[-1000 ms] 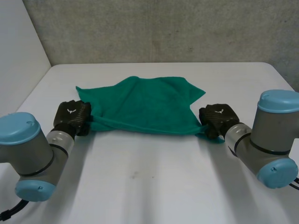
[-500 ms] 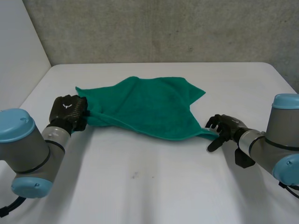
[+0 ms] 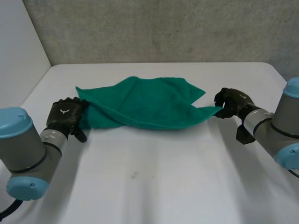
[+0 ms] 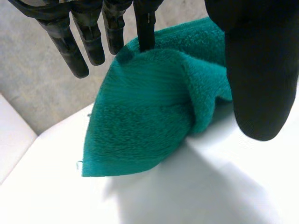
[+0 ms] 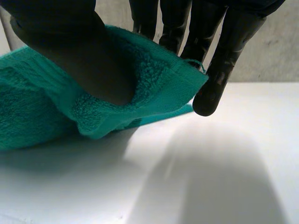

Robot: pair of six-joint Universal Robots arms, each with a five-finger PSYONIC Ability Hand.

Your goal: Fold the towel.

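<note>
My right hand reaches in from above and pinches one corner of a green towel. My broad black thumb presses on the near face of the cloth. My fingers stand straight behind it, and the outermost one reaches down past the tip of the corner. The pinched corner is held up off the white table, and the rest of the towel sags away on the thumb's side. A grey wall stands behind.
</note>
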